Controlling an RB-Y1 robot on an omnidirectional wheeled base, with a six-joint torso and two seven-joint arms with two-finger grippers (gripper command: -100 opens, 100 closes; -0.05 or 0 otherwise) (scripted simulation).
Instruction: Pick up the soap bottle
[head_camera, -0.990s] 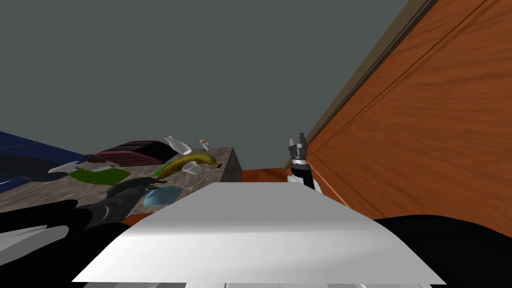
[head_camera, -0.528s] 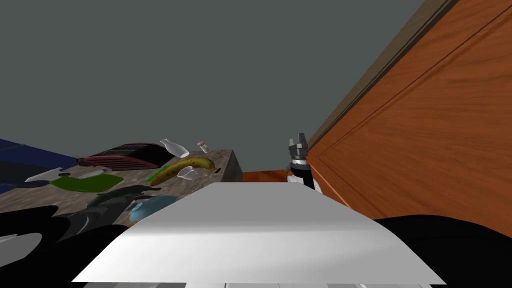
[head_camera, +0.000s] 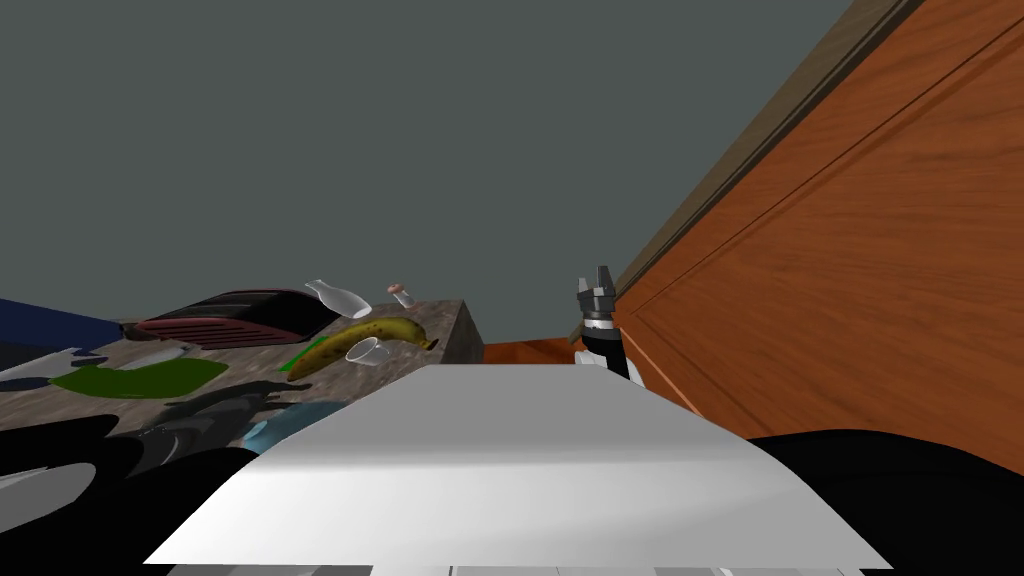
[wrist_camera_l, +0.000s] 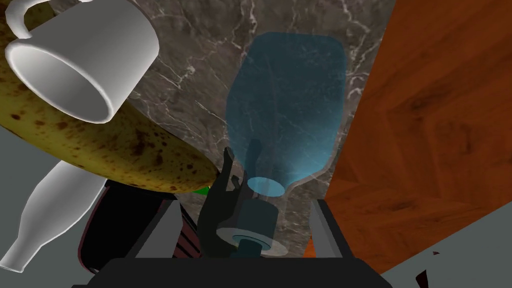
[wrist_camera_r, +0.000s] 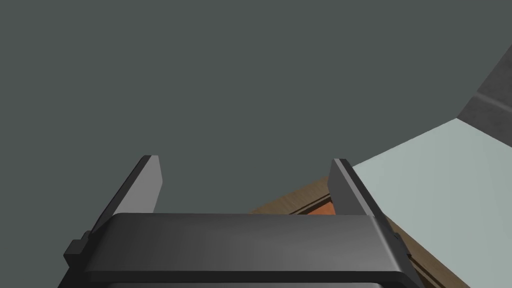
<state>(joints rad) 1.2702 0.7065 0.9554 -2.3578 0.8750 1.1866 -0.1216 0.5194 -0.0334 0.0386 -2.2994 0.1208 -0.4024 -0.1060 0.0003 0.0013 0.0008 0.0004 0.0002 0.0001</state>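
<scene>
While the left gripper (wrist_camera_l: 244, 205) holds its thin blades apart on both sides of the dark pump (wrist_camera_l: 255, 225), the translucent blue soap bottle (wrist_camera_l: 285, 110) stands upright on a veined grey marble counter (wrist_camera_l: 200, 75), lower left of the head view, and the right gripper (wrist_camera_r: 245, 161) stands parted too.

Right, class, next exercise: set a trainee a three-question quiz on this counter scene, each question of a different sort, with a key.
1. True or false: the right gripper is shut.
2. Which end of the blue soap bottle sits between the open fingers of the left gripper? A) its pump end B) its base C) neither end
3. Fill in: beside the white mug lies a yellow, brown-spotted ___.

Key: 1 false, its fingers stand apart. 2 A. 3 banana.
</scene>
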